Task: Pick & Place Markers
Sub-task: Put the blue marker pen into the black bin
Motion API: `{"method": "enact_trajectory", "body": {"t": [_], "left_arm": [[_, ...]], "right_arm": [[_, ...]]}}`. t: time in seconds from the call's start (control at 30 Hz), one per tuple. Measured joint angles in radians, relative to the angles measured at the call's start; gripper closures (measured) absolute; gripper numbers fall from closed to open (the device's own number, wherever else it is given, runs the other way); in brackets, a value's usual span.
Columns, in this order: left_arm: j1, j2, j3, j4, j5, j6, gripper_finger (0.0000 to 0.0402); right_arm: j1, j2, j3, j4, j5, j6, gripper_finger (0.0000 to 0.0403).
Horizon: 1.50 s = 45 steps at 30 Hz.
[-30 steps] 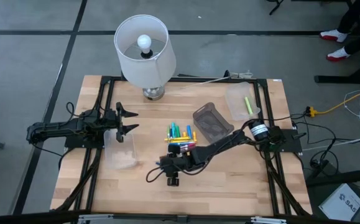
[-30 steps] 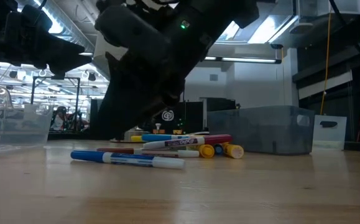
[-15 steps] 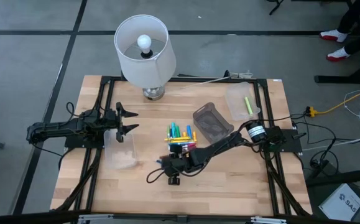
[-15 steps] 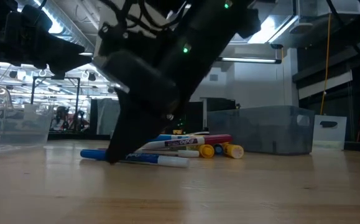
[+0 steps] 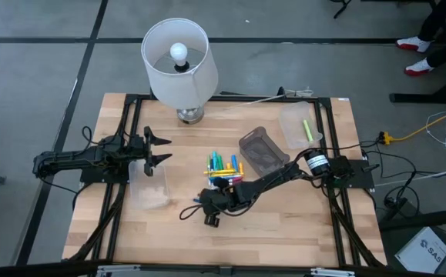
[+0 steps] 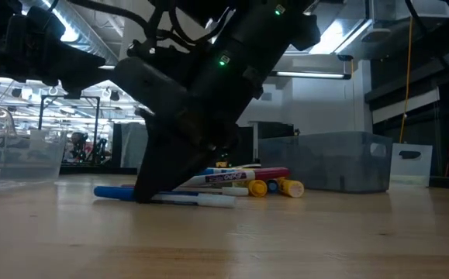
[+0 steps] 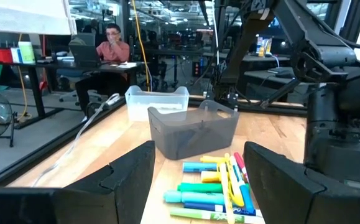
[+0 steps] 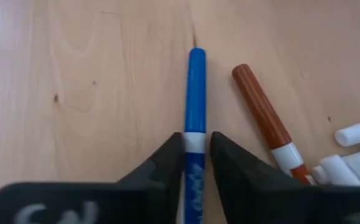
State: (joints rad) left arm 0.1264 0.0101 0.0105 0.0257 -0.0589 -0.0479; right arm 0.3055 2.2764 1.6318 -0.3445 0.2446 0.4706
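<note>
- Two arms at the wooden table (image 5: 284, 231). Left gripper (image 5: 159, 148) hangs over the left side above a clear bin (image 5: 150, 187), fingers wide apart, nothing between them.
- Right gripper (image 5: 205, 208) is down at the tabletop near the middle, at the near edge of the marker pile (image 5: 224, 171). Its two fingers (image 8: 167, 168) press on either side of a blue marker (image 8: 195, 118) lying flat on the wood; the blue cap end pokes out past the fingertips.
- One brown-red marker (image 8: 260, 115) lies just beside the blue one, apart from it.
- Pile count uncertain: roughly ten markers, in green, blue, yellow and pink-red, packed side by side.
- One yellow-green marker (image 5: 307, 129) sits in the clear bin (image 5: 292, 115) at the far right.
- One smoky grey bin (image 5: 263, 152) stands right of the pile.
- One white-shaded lamp (image 5: 178, 63) stands at the far edge.
- One seated person (image 7: 114, 46) at a desk in the room beyond.
</note>
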Motion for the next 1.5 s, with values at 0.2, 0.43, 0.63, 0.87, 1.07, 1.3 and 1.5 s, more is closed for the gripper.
{"method": "enact_trajectory", "body": {"t": [0.2,0.43,0.63,0.87,1.07,1.3,1.5], "left_arm": [[0.0,0.0,0.0,0.0,0.0,0.0,0.016],[0.0,0.0,0.0,0.0,0.0,0.0,0.016],[0.0,0.0,0.0,0.0,0.0,0.0,0.016],[0.0,0.0,0.0,0.0,0.0,0.0,0.016],[0.0,0.0,0.0,0.0,0.0,0.0,0.016],[0.0,0.0,0.0,0.0,0.0,0.0,0.016],[0.0,0.0,0.0,0.0,0.0,0.0,0.016]], "right_arm": [[-0.028,-0.003,0.0,-0.024,-0.175,0.007,0.0369],[-0.044,-0.002,0.029,-0.065,-0.22,0.02,0.0369],[-0.042,0.008,0.173,-0.275,-0.188,-0.034,0.0369],[-0.035,0.007,0.387,-0.536,-0.073,-0.081,0.0368],[-0.019,0.007,0.522,-0.643,-0.01,-0.101,0.0363],[0.005,0.005,0.632,-0.713,0.075,-0.119,0.0367],[0.022,0.005,0.698,-0.844,0.117,-0.099,0.0366]]}}
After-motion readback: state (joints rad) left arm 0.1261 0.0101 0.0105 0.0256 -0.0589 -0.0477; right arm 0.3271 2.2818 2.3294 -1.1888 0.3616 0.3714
